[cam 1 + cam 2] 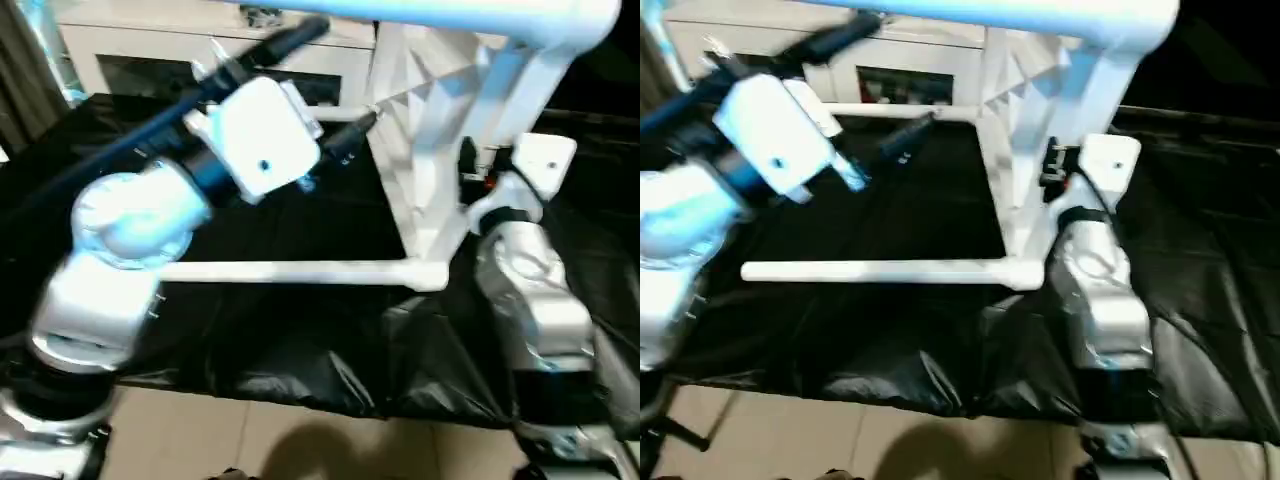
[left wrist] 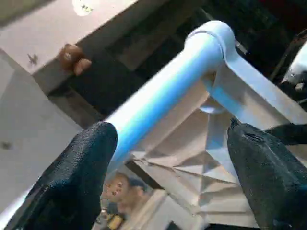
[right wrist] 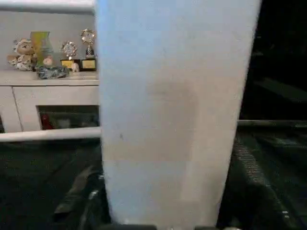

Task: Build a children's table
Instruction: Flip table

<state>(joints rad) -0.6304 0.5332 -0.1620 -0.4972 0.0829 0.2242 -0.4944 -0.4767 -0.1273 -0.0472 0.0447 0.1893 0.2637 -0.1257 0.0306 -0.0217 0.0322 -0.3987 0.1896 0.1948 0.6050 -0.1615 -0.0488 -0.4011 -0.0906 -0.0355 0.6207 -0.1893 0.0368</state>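
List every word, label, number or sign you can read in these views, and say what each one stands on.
None can be read.
The tabletop and its legs are plain white, without markings.
The trophies on the white cabinet may carry plates, but they are too small and blurred to read.

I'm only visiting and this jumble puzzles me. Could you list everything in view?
tabletop: one, white, standing on edge on the cloth
legs: three seen, white, sticking sideways out of the tabletop
cloth: one, black, under the table
cabinet: one, white, behind
trophies: a few, gold, on the cabinet
floor: beige, in front
left gripper: one, black, open either side of a leg
right gripper: one, black, at the tabletop
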